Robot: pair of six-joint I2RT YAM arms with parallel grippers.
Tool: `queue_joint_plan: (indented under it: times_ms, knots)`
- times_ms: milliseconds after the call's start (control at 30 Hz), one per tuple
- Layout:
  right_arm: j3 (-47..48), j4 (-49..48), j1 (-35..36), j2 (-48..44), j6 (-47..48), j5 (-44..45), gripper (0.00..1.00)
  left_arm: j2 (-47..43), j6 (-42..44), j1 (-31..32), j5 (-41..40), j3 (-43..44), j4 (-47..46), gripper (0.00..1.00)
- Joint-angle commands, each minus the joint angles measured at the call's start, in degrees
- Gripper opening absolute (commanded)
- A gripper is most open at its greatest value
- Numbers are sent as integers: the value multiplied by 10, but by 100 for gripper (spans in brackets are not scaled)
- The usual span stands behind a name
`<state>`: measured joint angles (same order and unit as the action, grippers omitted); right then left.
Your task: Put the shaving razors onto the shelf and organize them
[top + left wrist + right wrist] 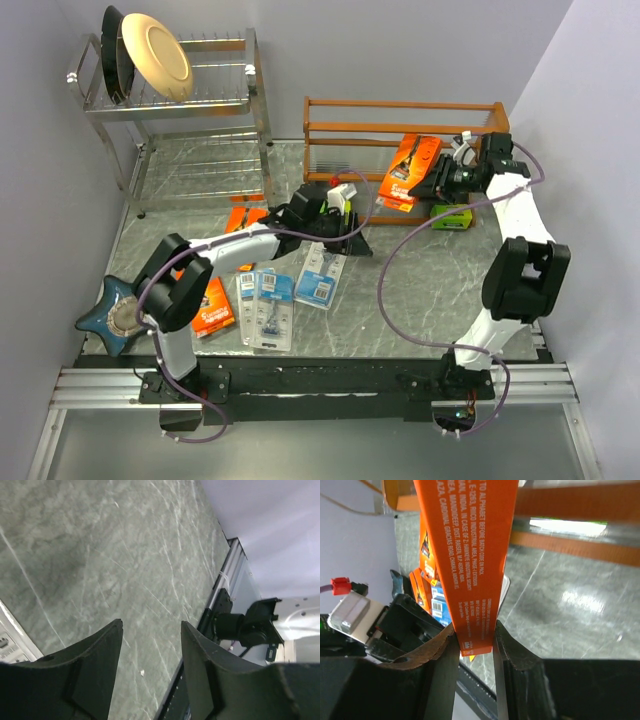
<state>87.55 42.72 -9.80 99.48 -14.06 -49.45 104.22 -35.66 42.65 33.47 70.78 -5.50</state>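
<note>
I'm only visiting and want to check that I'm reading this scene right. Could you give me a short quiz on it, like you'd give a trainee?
1. True or false: the right tool is clamped on an orange razor pack.
2. How many blue blister cards lie on the table? A) one B) three C) five
3. Fill in: the left tool, its jaws apart, holds ____.
Key: 1 true; 2 B; 3 nothing.
</note>
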Motion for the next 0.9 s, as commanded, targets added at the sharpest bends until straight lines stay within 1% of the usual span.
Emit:
queue_joint_plan:
  times_ms: [0,100,200,233,267,333,433,567,733,833,867]
  knots:
    - [53,-31,-6,20,-5,-17,24,27,11,1,-5,46,-22,55]
    - [70,-33,-11,40,-16,-11,25,35,7,3,0,57,-24,55]
    - [81,-37,-19,54,-31,-1,30,34,9,8,1,55,-24,55]
    - [83,-40,-24,57,-39,7,32,34,10,12,0,54,-23,55]
    - [83,-43,-27,58,-43,12,36,32,13,13,-1,52,-24,55]
    - [86,-47,-34,57,-52,16,38,29,17,18,-2,48,-24,55]
    - [87,-50,-39,52,-59,25,49,31,23,25,-6,47,-24,56]
    - [79,-51,-49,34,-61,34,55,40,29,33,-6,61,-21,56]
    - [58,-54,-60,3,-72,44,58,48,38,42,-13,80,-14,56]
    - [45,-51,-69,-17,-70,49,60,50,58,44,-39,95,0,56]
    - [37,-50,-71,-24,-69,52,61,53,73,45,-51,103,11,54]
